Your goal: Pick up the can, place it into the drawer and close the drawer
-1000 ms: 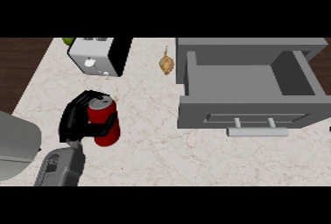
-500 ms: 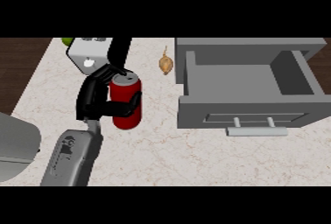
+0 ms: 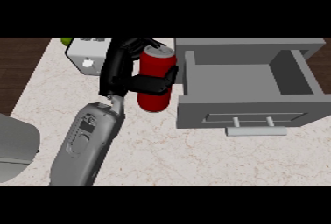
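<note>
The red can (image 3: 154,94) with a silver top is held upright above the counter, just left of the open grey drawer (image 3: 245,109). My left hand (image 3: 119,70) is shut on it from the left, with black fingers (image 3: 152,84) wrapped across its middle. Its grey forearm (image 3: 84,140) comes in from the lower left. The drawer's inside shows nothing in it, and its bar handle (image 3: 255,130) faces me. At the far left edge only part of a grey object shows; the right hand is out of view.
A white boxy appliance (image 3: 87,54) stands at the counter's back left, partly behind my hand, with a green thing (image 3: 66,41) beside it. Dark wooden floor (image 3: 19,70) borders the marble counter (image 3: 194,162) on the left.
My left hand has lifted the can off the counter and carried it up and to the right, close to the drawer's left wall. The small yellowish object near the drawer is now hidden.
</note>
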Available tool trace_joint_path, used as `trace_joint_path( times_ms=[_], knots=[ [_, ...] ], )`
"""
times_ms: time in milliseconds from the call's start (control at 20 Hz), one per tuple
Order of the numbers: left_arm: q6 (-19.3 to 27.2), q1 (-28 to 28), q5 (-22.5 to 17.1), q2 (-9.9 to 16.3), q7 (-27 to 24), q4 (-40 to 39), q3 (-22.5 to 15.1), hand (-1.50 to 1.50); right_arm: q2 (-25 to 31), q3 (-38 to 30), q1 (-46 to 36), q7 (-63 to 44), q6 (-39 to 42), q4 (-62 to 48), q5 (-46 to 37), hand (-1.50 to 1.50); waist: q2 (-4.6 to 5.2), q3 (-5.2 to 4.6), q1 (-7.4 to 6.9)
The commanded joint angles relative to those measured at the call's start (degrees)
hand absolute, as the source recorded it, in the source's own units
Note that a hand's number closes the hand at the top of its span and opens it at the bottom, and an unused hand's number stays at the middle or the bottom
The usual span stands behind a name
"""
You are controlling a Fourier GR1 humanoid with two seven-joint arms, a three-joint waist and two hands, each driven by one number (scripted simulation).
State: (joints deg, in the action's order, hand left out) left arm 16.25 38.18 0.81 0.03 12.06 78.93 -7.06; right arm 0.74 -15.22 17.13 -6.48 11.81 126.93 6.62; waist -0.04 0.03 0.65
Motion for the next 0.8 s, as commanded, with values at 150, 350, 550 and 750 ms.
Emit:
trace_joint_path(
  times_ms=[150, 350, 550, 750],
  knots=[
    [6.38, 16.53, -1.28, -0.03, 3.39, -8.22, -2.59, 1.5, 0.3, 0.41, -3.31, -0.68, -0.83, -0.57, -1.53, -1.5, 0.16, -0.01, 0.39],
    [6.87, 21.53, -2.69, -0.03, 5.04, -13.16, -1.58, 1.5, 0.81, -1.7, -0.45, 1.73, 1.94, -3.09, 0.6, -1.5, 0.09, 0.01, 0.39],
    [13.28, 28.9, -5.37, -0.03, 6.11, -19.92, -5.3, 1.5, 0.56, -1.42, -1.34, 1.95, 1.22, -3.44, -0.32, -1.5, 0.16, 0.03, 0.97],
    [14.5, 32.85, -8.15, -0.03, 1.33, -27.69, -5.73, 1.5, 0.18, -2.42, 0.76, 1.68, 1.83, -1.26, 0.93, -1.5, 0.33, 0.03, 1.61]
  ],
)
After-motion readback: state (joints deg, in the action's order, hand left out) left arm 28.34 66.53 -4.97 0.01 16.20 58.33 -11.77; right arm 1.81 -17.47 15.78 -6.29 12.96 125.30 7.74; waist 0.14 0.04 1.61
